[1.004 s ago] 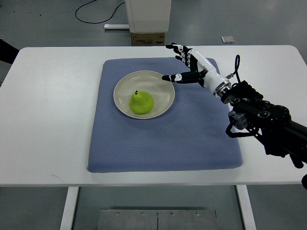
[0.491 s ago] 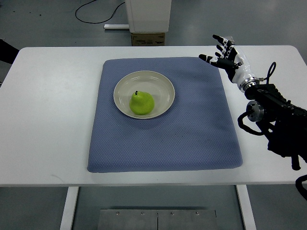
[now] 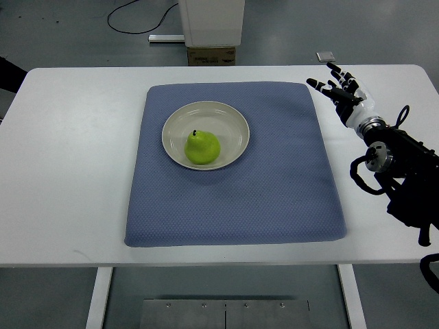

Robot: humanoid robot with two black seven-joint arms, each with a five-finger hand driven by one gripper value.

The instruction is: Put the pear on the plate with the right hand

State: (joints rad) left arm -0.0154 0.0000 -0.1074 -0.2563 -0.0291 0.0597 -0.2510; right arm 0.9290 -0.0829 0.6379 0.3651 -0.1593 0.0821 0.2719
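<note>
The right hand (image 3: 341, 90) sits at the upper right of the frame, over the white table (image 3: 75, 164) just past the right edge of the blue mat (image 3: 274, 178), its black-tipped fingers (image 3: 333, 69) spread apart and holding nothing. Its white wrist runs down and to the right into the black forearm (image 3: 405, 171), which leaves by the right edge. Well to the left of the hand, in the upper middle of the picture, the green pear (image 3: 202, 147) rests inside the cream plate (image 3: 178, 116), in the lower part of the dish, touching nothing but the plate. The pear stands roughly upright, its long axis pointing up toward the camera with a slight lean to the top of the frame, so its dark stem shows at the upper left of its outline. The plate lies on the upper left part of the mat. Compared with one second ago, the hand has pulled back from the plate's right rim, where its fingers reached over the mat, to the table beyond the mat's edge; half a second ago it was already near there, slightly more to the left. The pear and plate have not shifted.
</note>
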